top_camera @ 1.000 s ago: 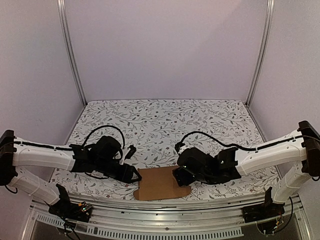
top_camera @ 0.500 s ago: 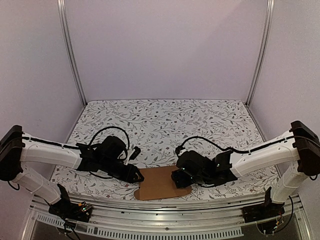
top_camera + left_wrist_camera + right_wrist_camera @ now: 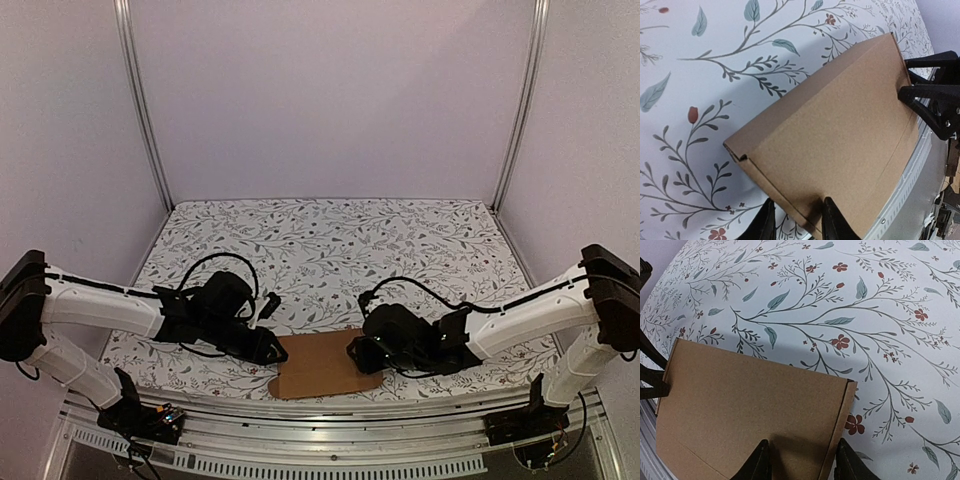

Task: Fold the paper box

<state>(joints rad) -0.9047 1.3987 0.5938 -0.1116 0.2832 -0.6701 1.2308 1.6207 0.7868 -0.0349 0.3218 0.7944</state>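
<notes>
The paper box [image 3: 322, 364] stands as a folded brown cardboard box with raised sides at the table's near edge, between both arms. My left gripper [image 3: 272, 351] is low at its left edge. In the left wrist view the jaws [image 3: 796, 221] straddle that edge of the box [image 3: 840, 125]: one finger over the cardboard, the other out over the tablecloth with a gap. My right gripper [image 3: 357, 352] is at the right edge. Its jaws [image 3: 802, 462] straddle the narrow side flap of the box [image 3: 750, 405], with one finger past the edge. Both stand partly open, clamping nothing.
The floral tablecloth [image 3: 330, 240] stretches behind the box to the white back wall. A metal rail [image 3: 330, 405] runs along the near edge just in front of the cardboard. Each arm's black cable [image 3: 215, 262] loops above its wrist.
Both pairs of jaws have narrowed around the box's edges. The left gripper slid in to the left edge, and the right gripper came down slightly. The box has stayed folded up.
</notes>
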